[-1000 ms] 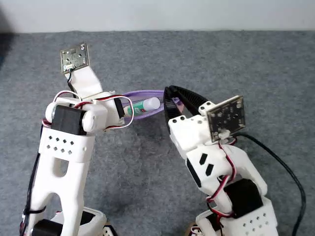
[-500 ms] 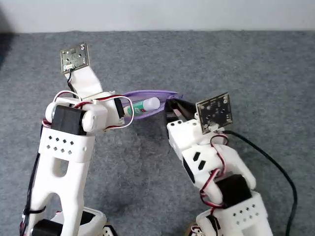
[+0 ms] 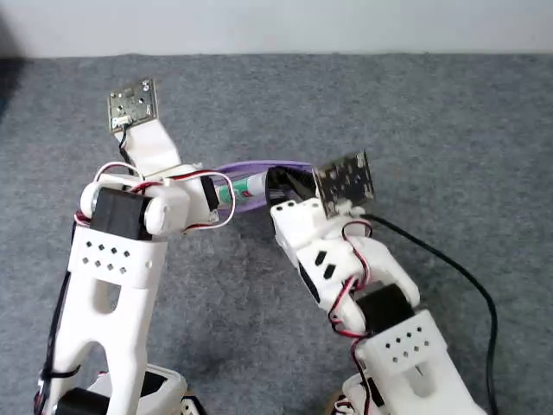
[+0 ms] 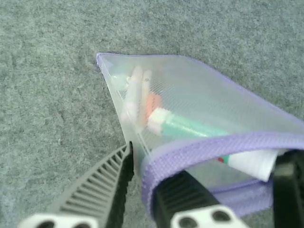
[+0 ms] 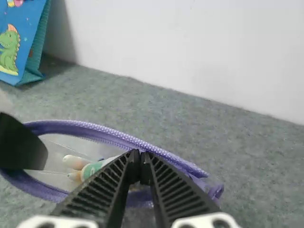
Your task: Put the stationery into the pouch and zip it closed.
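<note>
leftward along the pouch [image 3: 259, 166] comes my right gripper [image 5: 140, 167], fingers pinched together on its purple zip edge, so i judge the zip is closing; the pull itself is hidden. my left gripper [image 4: 142, 178] clamps the pouch's left end between the arms, pens [image 4: 135, 95] and a green-banded stick [image 4: 190, 127] inside. grey mat [image 3: 449, 112] underneath, white wall [image 3: 276, 26] far, a blue bag [image 5: 21, 38] against it.

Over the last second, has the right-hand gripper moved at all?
Yes. The right gripper has slid left along the purple zip edge of the pouch and now reaches the white end of the green stick.
</note>
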### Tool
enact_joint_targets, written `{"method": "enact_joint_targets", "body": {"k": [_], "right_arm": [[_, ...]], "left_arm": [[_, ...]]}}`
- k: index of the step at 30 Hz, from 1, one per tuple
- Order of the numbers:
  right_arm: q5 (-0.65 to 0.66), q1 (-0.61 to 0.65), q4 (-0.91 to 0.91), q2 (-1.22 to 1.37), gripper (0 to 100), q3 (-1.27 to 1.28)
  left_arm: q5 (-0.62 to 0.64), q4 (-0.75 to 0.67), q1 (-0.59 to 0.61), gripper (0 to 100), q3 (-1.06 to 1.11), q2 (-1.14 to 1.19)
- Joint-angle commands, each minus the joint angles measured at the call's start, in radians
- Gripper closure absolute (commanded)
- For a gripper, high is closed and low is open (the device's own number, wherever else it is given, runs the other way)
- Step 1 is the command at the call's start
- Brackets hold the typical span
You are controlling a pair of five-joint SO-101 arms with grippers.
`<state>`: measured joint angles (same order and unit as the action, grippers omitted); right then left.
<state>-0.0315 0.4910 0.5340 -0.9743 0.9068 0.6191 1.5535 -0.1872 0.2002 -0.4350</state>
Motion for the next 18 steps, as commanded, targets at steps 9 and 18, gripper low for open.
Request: {"method": "enact_joint_targets", "body": {"k": [9, 18], "right_arm": [[-0.014, 0.033, 0.133, 0.182, 98.5, -0.077], [-0.077, 0.028, 0.602, 0.059, 98.0, -0.456]], "left_arm": [[0.008, 0.037, -0.08, 99, 0.012, 0.008], [0.009, 0.04, -0.095, 99, 0.01, 0.006]]}}
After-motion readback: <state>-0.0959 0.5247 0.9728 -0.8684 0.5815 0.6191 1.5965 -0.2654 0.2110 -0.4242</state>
